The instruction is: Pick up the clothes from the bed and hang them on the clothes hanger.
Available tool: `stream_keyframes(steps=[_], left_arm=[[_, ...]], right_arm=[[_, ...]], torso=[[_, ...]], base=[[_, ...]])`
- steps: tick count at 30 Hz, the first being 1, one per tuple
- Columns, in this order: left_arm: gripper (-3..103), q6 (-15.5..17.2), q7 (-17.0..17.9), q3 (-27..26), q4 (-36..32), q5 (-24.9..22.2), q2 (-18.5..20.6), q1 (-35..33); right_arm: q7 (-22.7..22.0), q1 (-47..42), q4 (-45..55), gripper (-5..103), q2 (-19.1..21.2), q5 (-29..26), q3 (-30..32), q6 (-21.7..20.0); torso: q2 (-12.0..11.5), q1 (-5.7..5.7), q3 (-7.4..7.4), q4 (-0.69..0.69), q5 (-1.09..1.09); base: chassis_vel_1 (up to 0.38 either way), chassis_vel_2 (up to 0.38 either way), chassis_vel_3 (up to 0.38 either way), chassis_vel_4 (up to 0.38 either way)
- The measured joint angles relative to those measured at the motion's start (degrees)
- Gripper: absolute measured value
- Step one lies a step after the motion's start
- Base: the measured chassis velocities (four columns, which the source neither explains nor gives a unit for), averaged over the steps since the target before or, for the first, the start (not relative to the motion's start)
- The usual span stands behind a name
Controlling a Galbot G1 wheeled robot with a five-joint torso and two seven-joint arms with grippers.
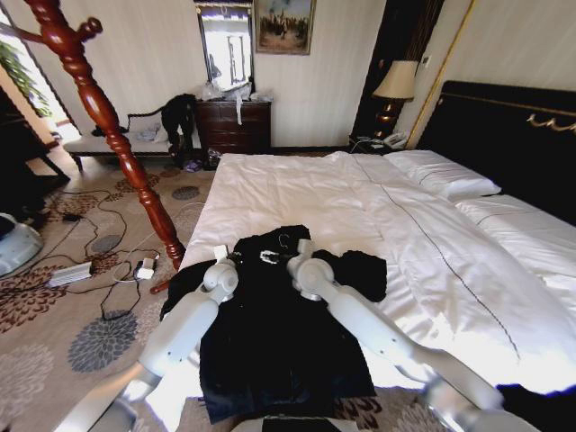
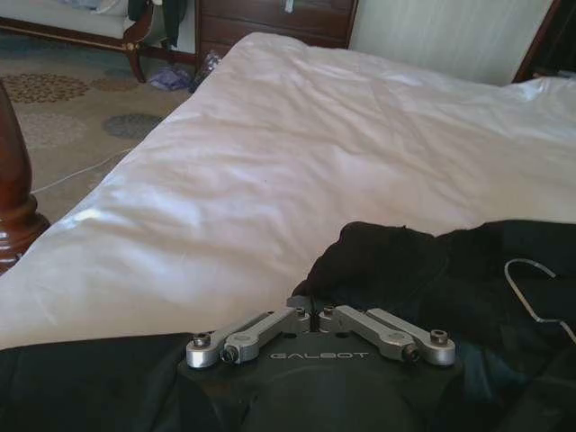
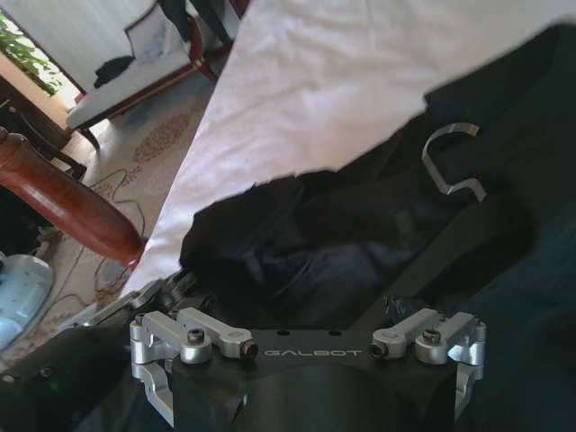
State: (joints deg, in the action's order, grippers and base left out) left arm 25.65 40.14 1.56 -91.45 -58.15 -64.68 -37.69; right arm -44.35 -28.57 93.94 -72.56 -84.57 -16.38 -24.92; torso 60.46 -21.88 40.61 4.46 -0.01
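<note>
Left tool (image 2: 316, 313) pressed together on the clothes (image 2: 468, 270); right tool (image 3: 306, 360) spread.

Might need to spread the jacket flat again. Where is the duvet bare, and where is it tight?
Bare duvet runs from the black jacket up the bed to the pillows, and right of the sleeve. It is crowded at the collar: left gripper, right gripper and hanger hook sit together. The wooden coat stand borders the left edge.

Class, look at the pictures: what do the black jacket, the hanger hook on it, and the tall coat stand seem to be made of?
Jacket: soft matte fabric, probably woven cloth; it folds and bunches without shine.
Hook: likely metal; thin, bent, with a bright glint.
Coat stand: varnished reddish wood; turned shapes and glossy highlights.
</note>
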Motion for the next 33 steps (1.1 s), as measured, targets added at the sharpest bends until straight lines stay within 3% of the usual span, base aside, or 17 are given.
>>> stream_keyframes(steps=[3,7,13,22,33], left_arm=[[0,-0.3,-0.9,-0.2,-0.7,-0.1,0.5,-0.3],[0,-0.3,-1.4,0.4,-1.5,0.0,0.8,-0.7],[0,0.6,-2.1,2.7,-2.7,0.0,2.1,-1.0],[0,1.3,-1.0,4.3,-5.4,-1.2,4.7,-1.2],[0,-0.4,-3.1,4.3,-8.4,-3.1,7.3,-1.6]], right_arm=[[-3.7,0.3,-2.8,100,-2.8,-3.2,0.7,0.1],[-5.7,-0.1,-6.1,100,-3.7,-3.2,1.3,0.5],[-6.1,-0.6,-7.9,100,-3.7,-2.6,2.3,0.8],[-4.3,-0.5,-13.0,100,-7.2,-0.5,4.0,1.6],[0.4,0.8,-19.7,100,-12.0,4.0,4.3,3.1]], torso=[[0.0,0.00,0.00,-0.02,-0.01],[0.0,0.00,0.00,0.02,0.00],[0.0,0.00,0.00,0.02,0.00],[0.0,0.00,0.00,-0.01,0.00],[0.0,0.00,0.00,0.01,-0.01]], base=[[0.000,0.000,0.000,0.000],[0.000,0.000,0.000,0.000],[0.000,0.000,0.000,0.000],[0.000,0.000,0.000,0.000],[0.000,0.000,0.000,0.000]])
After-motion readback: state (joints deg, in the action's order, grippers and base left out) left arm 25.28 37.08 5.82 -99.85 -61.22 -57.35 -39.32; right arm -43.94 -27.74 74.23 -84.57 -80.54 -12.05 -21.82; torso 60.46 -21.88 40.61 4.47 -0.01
